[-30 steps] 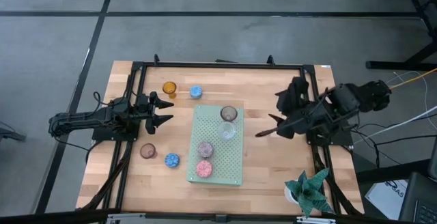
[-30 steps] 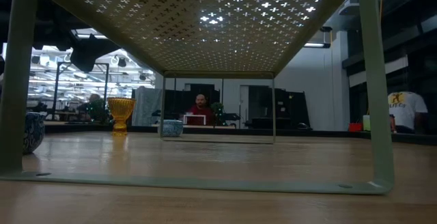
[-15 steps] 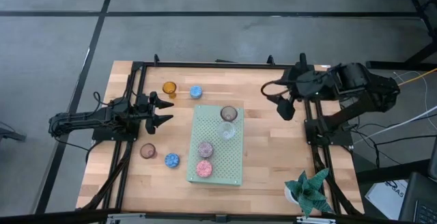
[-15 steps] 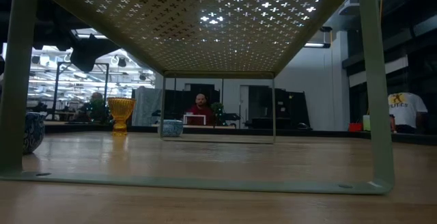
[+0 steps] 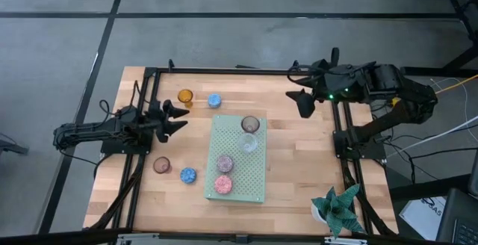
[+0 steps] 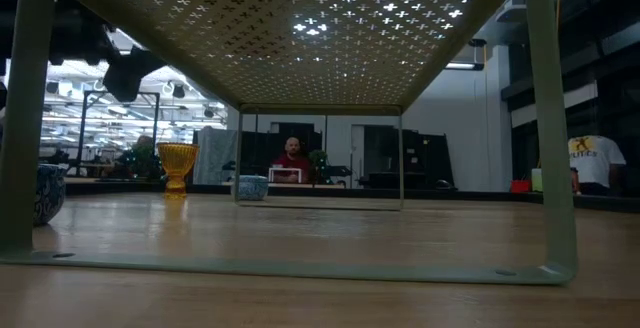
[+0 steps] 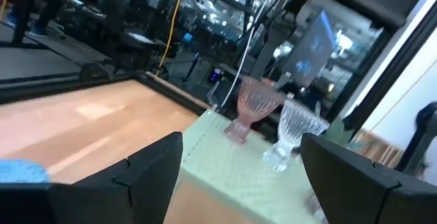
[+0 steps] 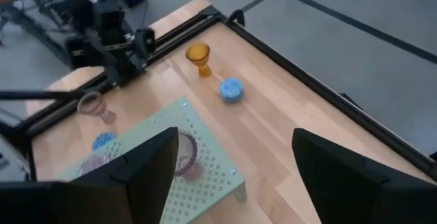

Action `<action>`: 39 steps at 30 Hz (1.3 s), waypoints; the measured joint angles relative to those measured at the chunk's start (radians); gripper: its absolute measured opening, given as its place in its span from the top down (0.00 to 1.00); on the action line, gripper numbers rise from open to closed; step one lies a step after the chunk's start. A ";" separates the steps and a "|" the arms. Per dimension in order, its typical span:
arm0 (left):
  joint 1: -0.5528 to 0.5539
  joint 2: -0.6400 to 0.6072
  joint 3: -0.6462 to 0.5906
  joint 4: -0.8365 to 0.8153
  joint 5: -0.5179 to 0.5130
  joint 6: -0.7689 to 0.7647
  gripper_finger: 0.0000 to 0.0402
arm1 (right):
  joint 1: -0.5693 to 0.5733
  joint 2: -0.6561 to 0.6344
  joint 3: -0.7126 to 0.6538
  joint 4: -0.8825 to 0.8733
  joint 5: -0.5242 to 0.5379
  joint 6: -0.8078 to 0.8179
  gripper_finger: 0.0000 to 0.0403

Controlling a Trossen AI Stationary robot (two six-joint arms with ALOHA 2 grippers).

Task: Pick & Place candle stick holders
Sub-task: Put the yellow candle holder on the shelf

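Eight small glass cups show in the high view. On the pale green board stand a brownish cup, a clear cup, a mauve cup and a pink cup. On the table stand an amber cup, a blue cup, a pinkish cup and another blue cup. My left gripper is open and empty, left of the board and facing it. My right gripper is open and empty, above the table's far right part.
A green paper-like plant in a white pot stands at the table's near right corner. Black frame rails run along the table's far, left and right sides. Bare wood lies between the board and the right rail. People show in the room behind.
My right gripper has gone from beside the board's right edge toward the table's far edge, and it has turned about. Its fingertips pointed at the board before and now point toward the table's left. The cups and the board have stayed in place.
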 joint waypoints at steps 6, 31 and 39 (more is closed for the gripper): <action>0.000 0.000 0.000 0.102 -0.047 -0.043 0.27 | -0.001 0.005 0.000 0.000 0.019 0.045 0.28; 0.001 0.642 0.624 -0.735 -0.353 0.467 0.30 | -0.001 0.005 0.000 -0.009 0.098 -0.119 0.28; 0.124 0.847 0.661 -0.873 -0.344 0.524 0.30 | -0.001 0.005 0.000 -0.012 0.096 -0.164 0.28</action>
